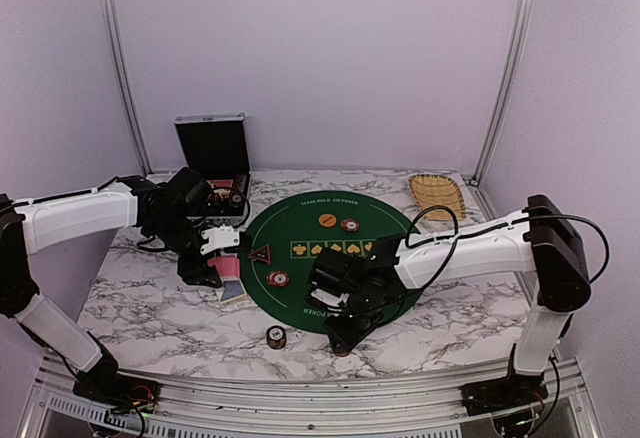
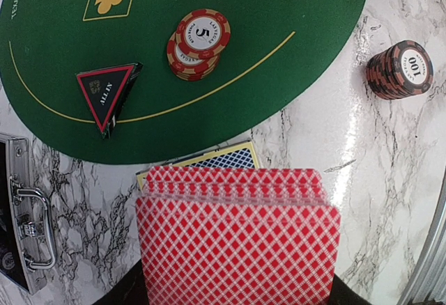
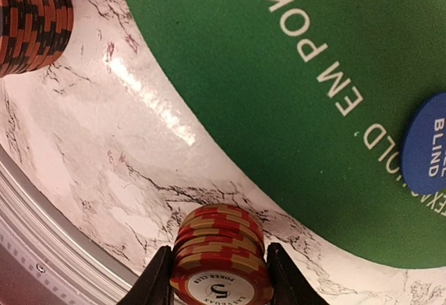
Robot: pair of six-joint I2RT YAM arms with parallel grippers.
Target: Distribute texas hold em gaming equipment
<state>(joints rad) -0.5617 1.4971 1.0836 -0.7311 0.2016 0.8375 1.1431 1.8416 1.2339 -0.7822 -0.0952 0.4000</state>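
The fingers of my left gripper [image 1: 222, 266] are pinched on a fan of red-backed cards [image 2: 237, 242], held over the marble table [image 1: 150, 303] just left of the green mat [image 1: 300, 223]. Under the fan, on the marble, lies a blue-backed deck [image 2: 226, 157]. Far behind my left arm the black case [image 1: 212, 148] stands open.

On the left part of the mat sits the dark triangular marker [image 2: 104, 92], and just right of it, nearer me, a short stack of red-and-tan chips marked 5 [image 2: 198, 44]. Off the mat on the near marble stands a dark stack marked 100 [image 2: 399, 69].

Further right, the fingers of my right gripper [image 3: 219, 253] squeeze another red-and-tan chip stack [image 3: 218, 287] from both sides, over the marble just off the mat's near edge; I cannot tell whether it rests on the table. A blue disc button [image 3: 428, 145] lies on the mat close by. Toward the far side of the mat are an orange disc button [image 1: 327, 220] and one more chip [image 1: 349, 225] beside it. The wicker basket [image 1: 437, 194] sits in the far right corner.
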